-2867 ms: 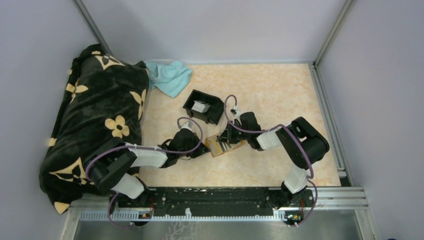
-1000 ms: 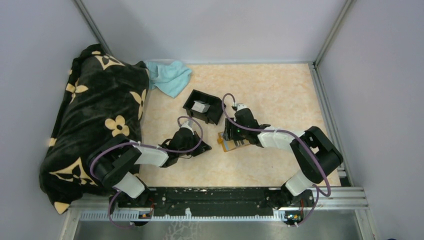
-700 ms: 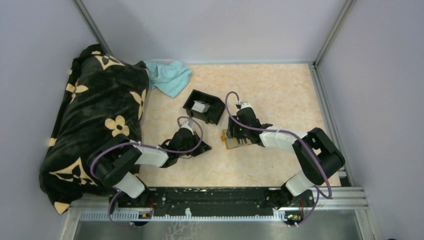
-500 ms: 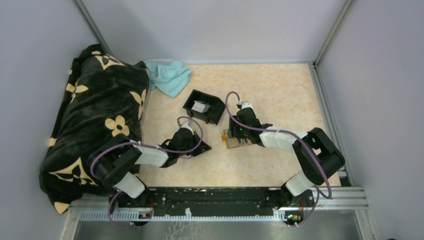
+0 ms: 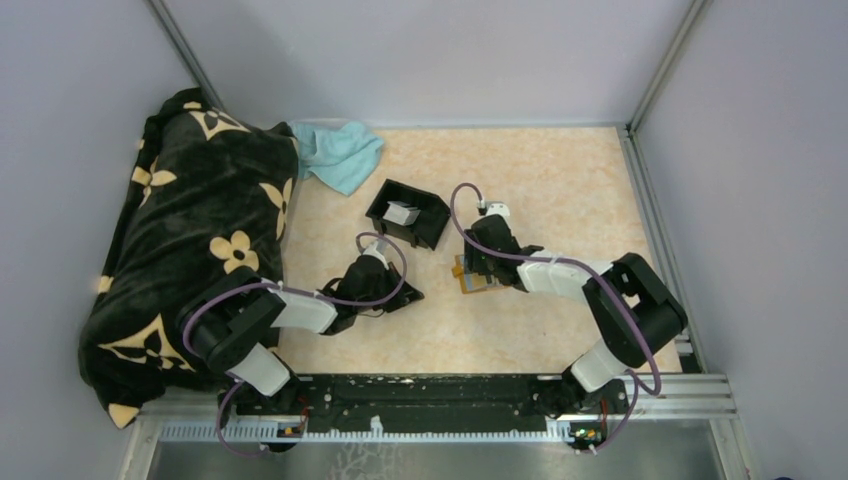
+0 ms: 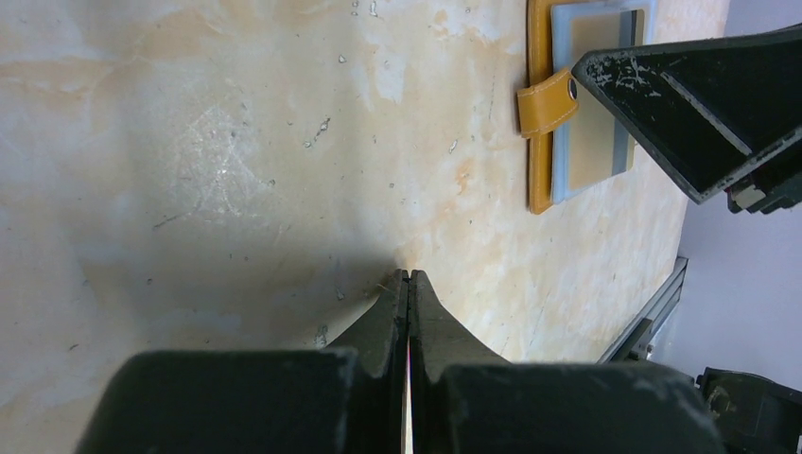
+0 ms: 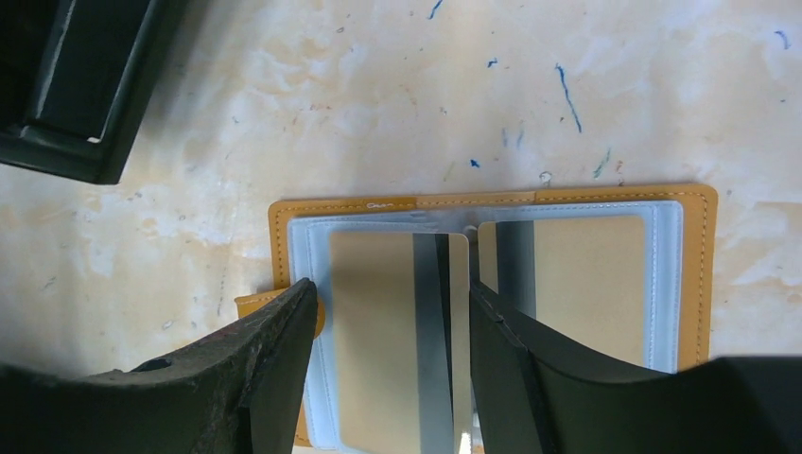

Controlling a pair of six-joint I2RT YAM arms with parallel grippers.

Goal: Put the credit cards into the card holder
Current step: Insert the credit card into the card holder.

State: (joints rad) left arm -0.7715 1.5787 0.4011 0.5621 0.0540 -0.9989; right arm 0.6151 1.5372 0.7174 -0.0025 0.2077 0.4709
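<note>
The card holder (image 5: 470, 288) lies open on the table, an orange wallet with clear sleeves over tan credit cards. My right gripper (image 5: 477, 268) hangs over it, open (image 7: 390, 287). Its fingers straddle the left page, and the edge of a tan card sticks out of its sleeve by the right finger. A pale credit card (image 5: 403, 213) lies in the black tray (image 5: 383, 197). My left gripper (image 5: 408, 296) rests low on the table left of the wallet, shut with nothing in it (image 6: 408, 276). The left wrist view shows the wallet's closure tab (image 6: 547, 104).
A black flowered blanket (image 5: 190, 240) fills the left side, with a teal cloth (image 5: 340, 150) behind it. The tray's corner (image 7: 76, 95) is just beyond the wallet. A metal rail (image 5: 450, 390) runs along the near edge. Walls close in the back and the sides.
The wallet and my right gripper have slid right and slightly back, away from the left gripper. The left arm has stayed put, shut.
</note>
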